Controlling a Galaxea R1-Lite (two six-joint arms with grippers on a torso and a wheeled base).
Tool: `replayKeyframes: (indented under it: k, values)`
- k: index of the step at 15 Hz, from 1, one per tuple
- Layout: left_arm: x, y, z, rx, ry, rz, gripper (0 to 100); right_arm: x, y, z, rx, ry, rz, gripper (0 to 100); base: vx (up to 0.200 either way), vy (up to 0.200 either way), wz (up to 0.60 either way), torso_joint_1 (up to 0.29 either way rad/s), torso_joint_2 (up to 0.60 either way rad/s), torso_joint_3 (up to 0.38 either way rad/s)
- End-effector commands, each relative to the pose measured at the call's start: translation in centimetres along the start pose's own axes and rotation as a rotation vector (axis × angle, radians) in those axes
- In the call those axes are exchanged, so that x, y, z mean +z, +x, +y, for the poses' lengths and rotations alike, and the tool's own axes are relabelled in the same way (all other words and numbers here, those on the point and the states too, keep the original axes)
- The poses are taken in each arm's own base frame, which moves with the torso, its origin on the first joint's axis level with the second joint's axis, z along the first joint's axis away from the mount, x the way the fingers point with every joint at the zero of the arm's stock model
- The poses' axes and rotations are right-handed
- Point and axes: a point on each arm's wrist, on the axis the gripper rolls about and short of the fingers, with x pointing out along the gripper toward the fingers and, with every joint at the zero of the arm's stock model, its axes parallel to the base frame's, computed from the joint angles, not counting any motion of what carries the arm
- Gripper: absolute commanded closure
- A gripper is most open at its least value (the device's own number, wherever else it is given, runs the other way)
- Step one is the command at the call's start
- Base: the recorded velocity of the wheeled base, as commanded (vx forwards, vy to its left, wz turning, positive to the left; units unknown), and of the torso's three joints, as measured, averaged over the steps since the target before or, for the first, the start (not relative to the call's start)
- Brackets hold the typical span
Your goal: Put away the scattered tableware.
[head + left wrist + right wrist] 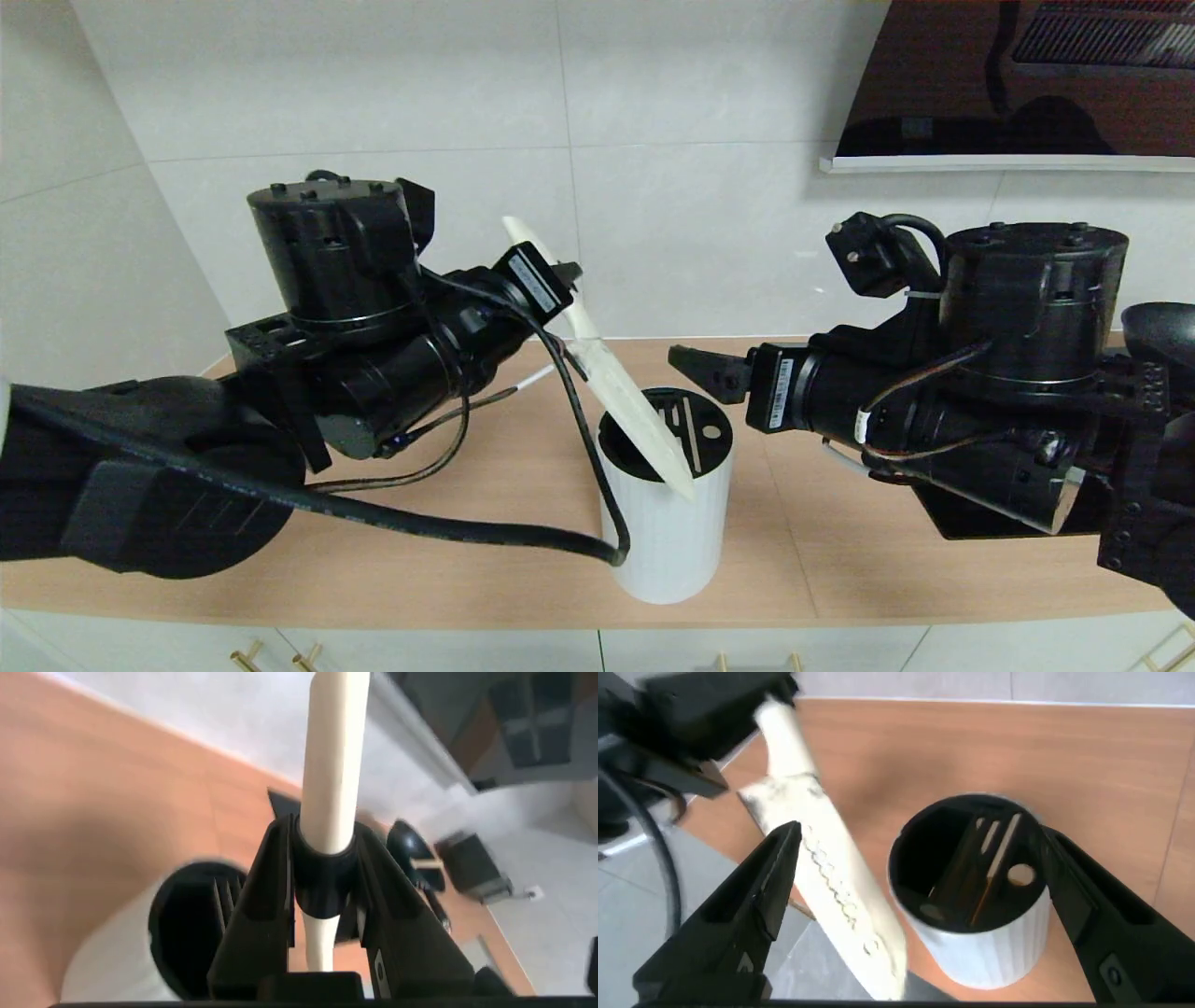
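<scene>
My left gripper (568,282) is shut on the handle of a cream knife (635,411). The knife slants down, and its serrated blade lies across the black slotted top of a white ribbed utensil holder (667,546), the tip past the front rim. In the left wrist view the gripper (327,863) clamps the handle of the knife (334,747) above the holder (112,952). My right gripper (700,366) hovers just right of the holder. Its fingers are open in the right wrist view (920,835), straddling the holder (990,947) and the knife blade (840,905). A few thin slots show inside.
The holder stands near the front edge of a wooden counter (467,523) against a white tiled wall. A dark range hood (1018,84) hangs at the upper right. A black rounded object (1158,331) sits at the far right. Cabinet handles (247,658) show below the counter.
</scene>
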Motion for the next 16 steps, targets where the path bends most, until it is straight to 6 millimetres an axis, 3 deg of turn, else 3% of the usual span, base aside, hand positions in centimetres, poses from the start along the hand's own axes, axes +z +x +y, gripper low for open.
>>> replayKeyframes:
  k: [1, 5, 7, 10, 16]
  values:
    - [1.0, 0.3, -0.5, 0.083, 0.128, -0.108, 100, 0.4, -0.2, -0.2, -0.007, 0.003, -0.013, 0, 0.0, 0.0, 0.0, 0.0, 0.0, 0.0]
    - [1.2, 1.0, -1.1, 0.122, 0.335, -0.269, 100, 0.9, -0.5, -1.0, -0.036, 0.008, -0.032, 0, 0.0, 0.0, 0.0, 0.0, 0.0, 0.0]
    - [-0.1, 0.9, -1.8, 0.125, 0.373, -0.322, 100, 1.3, -0.6, -1.4, -0.05, 0.009, -0.045, 0, 0.0, 0.0, 0.0, 0.0, 0.0, 0.0]
    - [-2.7, 0.3, -3.1, 0.068, 0.428, -0.328, 100, 1.4, -0.6, -1.6, -0.053, 0.009, -0.049, 0, 0.0, 0.0, 0.0, 0.0, 0.0, 0.0]
    - [-3.9, 0.3, -3.1, 0.052, 0.439, -0.306, 100, 1.2, -0.4, -1.6, -0.055, 0.008, -0.042, 0, 0.0, 0.0, 0.0, 0.0, 0.0, 0.0]
